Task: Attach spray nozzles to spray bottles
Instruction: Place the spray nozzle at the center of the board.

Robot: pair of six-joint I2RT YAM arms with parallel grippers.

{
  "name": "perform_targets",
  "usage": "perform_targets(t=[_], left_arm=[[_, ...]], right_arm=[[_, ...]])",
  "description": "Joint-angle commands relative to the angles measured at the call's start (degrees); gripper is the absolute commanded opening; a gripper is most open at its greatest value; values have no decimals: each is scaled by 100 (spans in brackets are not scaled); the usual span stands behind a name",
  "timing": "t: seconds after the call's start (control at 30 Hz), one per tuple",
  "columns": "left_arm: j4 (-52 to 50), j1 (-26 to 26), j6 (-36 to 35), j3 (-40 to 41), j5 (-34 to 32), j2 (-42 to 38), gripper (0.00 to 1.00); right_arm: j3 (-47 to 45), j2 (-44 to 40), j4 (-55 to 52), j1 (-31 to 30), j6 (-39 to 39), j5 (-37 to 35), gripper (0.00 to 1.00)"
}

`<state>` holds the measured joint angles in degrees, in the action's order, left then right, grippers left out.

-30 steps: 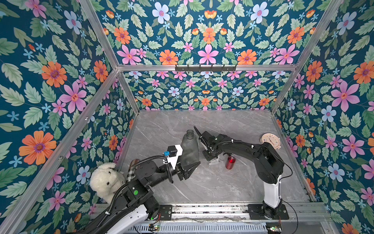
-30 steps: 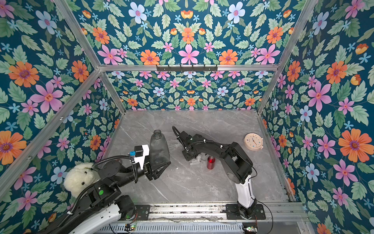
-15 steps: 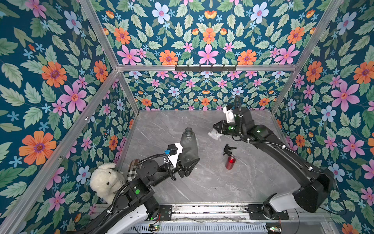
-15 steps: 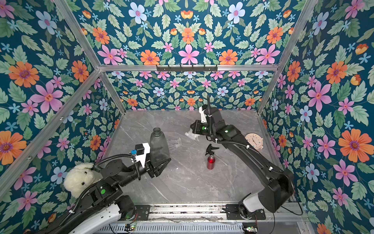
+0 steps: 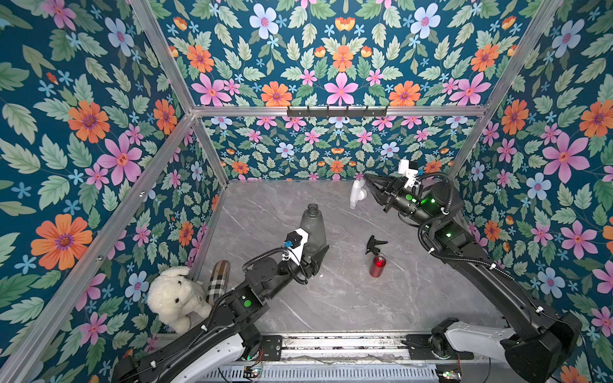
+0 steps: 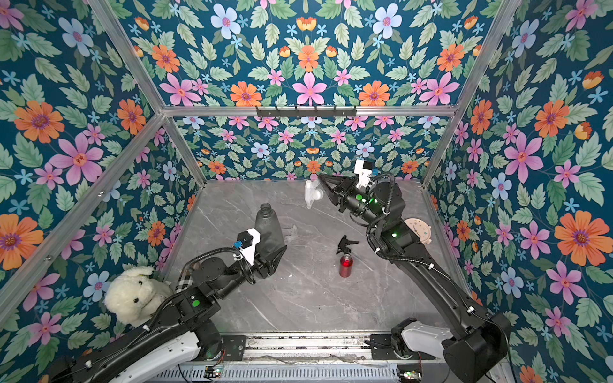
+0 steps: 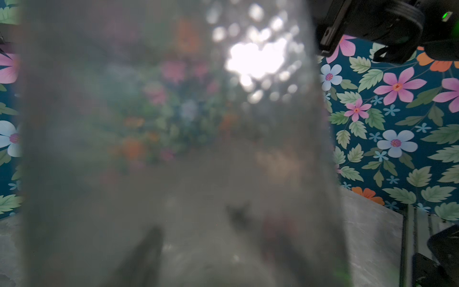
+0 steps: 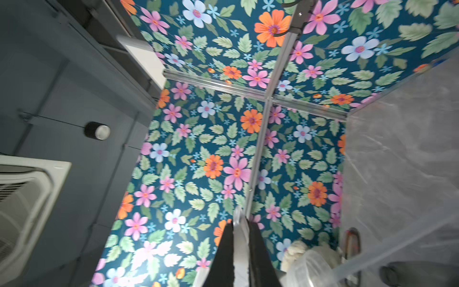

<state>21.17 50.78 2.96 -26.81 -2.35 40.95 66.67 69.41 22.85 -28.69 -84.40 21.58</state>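
Two grips at once: bottle on my left side, nozzle on my right.

My left gripper (image 5: 315, 252) has its fingers part-spread around the lower body of the grey spray bottle (image 5: 313, 225), which is upright with its neck open, at about 10 o'clock from the middle of the table (image 5: 348, 298). I can't tell whether its base touches the surface. My right gripper (image 5: 366, 181) is raised toward 1 o'clock by the back wall. Its fingers (image 8: 224, 253) are pinched tight on the clear spray nozzle (image 5: 356, 195), which hangs off their tips. Near the centre the black spray nozzle (image 5: 374, 243) lies loose, and the red spray bottle (image 5: 377, 265) stands just beside it at its 6 o'clock. A plush toy (image 5: 175, 298) and a plaid case (image 5: 219, 278) sit in the 8 o'clock corner.
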Motion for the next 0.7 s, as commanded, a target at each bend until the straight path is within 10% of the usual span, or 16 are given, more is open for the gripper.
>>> perform_targets(t=[0.0, 0.2, 0.4, 0.67], left_arm=[[1284, 21, -220, 140, -347, 262, 0], [1379, 96, -273, -62, -354, 787, 0], [872, 158, 30, 198, -690, -207, 0], [608, 178, 114, 97, -846, -828, 0]], right_arm=[[-201, 104, 2089, -193, -1457, -423, 0], [-511, -148, 1611, -341, -1344, -774, 0], [-1014, -669, -1212, -18, -595, -482, 0], [-1609, 633, -1644, -1680, -699, -1429, 0]])
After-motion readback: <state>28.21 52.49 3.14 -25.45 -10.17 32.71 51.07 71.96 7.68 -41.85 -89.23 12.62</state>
